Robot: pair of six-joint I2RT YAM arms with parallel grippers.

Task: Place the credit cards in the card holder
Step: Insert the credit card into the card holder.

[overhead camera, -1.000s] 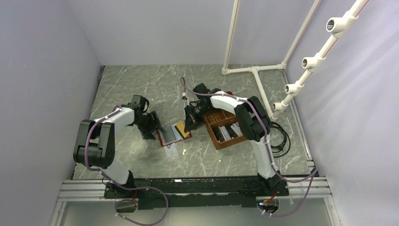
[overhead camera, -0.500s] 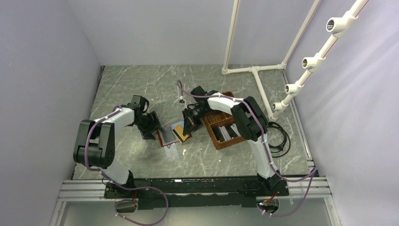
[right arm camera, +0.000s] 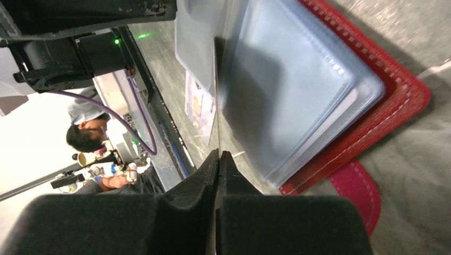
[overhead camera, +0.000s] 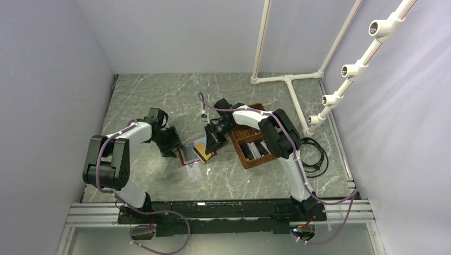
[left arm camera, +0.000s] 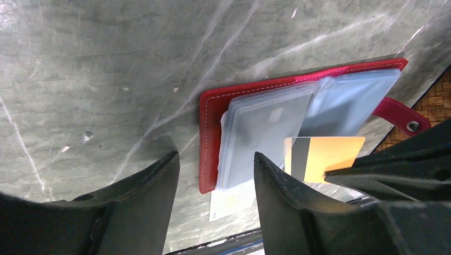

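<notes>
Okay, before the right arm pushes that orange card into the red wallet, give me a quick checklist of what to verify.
1. Right gripper shut on the orange card: ok, the card is pinched edge-on between the fingers.
2. Card holder lying open with its clear sleeves exposed: ok.
3. Card edge lined up with a sleeve opening: cannot tell, no view shows the opening.
4. Left gripper steadying the holder: cannot tell. It is open at the holder's edge and contact is hidden.
5. All other cards loaded: not ok, a white card lies on the table beside the holder.
</notes>
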